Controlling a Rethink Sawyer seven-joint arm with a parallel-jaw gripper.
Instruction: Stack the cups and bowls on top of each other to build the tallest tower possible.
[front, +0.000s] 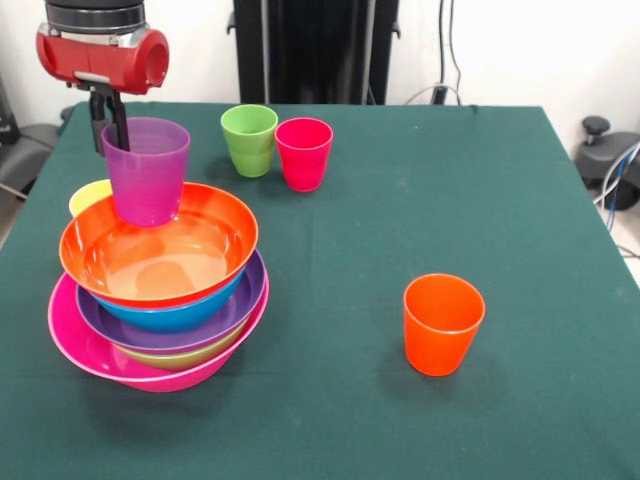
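Front view shows the gripper (112, 128) at ten o'clock, clamped on the purple cup's (147, 170) far rim, the cup held above the orange bowl (160, 246) atop the tower (158, 300). Placing step, I judge; next, lower it and release cleanly, then fetch the green cup (249, 140) or red cup (303, 153) at twelve

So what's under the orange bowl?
Under the orange bowl: blue bowl, purple bowl, a green rim, then pink bowl. Their insides are covered.
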